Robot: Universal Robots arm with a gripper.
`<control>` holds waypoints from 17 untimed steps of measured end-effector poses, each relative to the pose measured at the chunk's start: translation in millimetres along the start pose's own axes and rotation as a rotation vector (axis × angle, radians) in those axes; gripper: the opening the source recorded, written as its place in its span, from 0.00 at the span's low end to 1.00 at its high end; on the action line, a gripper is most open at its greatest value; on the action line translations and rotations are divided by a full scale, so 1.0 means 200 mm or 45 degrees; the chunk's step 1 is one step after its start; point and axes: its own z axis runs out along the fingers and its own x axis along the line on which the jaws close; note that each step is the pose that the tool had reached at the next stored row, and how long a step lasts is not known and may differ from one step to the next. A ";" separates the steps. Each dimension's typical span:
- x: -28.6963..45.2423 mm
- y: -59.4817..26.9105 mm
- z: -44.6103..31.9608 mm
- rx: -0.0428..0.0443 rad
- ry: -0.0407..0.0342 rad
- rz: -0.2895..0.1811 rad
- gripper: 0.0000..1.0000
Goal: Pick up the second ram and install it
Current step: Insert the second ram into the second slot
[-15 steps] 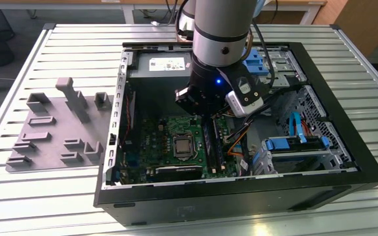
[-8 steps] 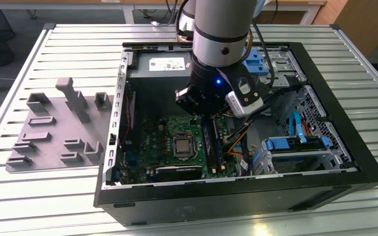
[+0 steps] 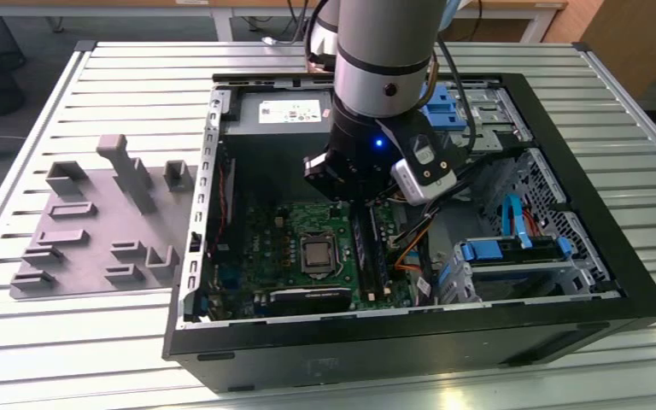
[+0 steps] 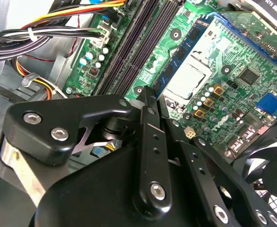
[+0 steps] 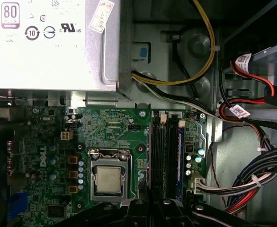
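Exterior view: the hand [image 3: 354,203] sits low inside the open computer case [image 3: 419,342], over the motherboard [image 3: 271,232]. Second wrist view: the second ram [image 4: 180,53] stands on edge beside the CPU socket [image 4: 190,78], clamped between the hand's fingers [image 4: 148,127]. First wrist view: the hand is above the memory slots [image 5: 164,151].

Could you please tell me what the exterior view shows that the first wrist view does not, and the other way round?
Exterior view's extras: the arm, the grey fixture plate on the slatted table beside the case, and the blue drive brackets. First wrist view's extras: the yellow cable looping by the case wall and the white-tagged red cable. Shared: the power supply, the processor socket and the black memory slots beside it.
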 end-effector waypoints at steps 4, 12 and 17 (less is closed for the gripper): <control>0.000 0.000 0.004 0.000 0.0000 0.000 0.14; 0.000 0.000 0.011 0.000 0.0000 0.000 0.14; 0.000 0.000 0.016 0.000 0.0000 0.000 0.14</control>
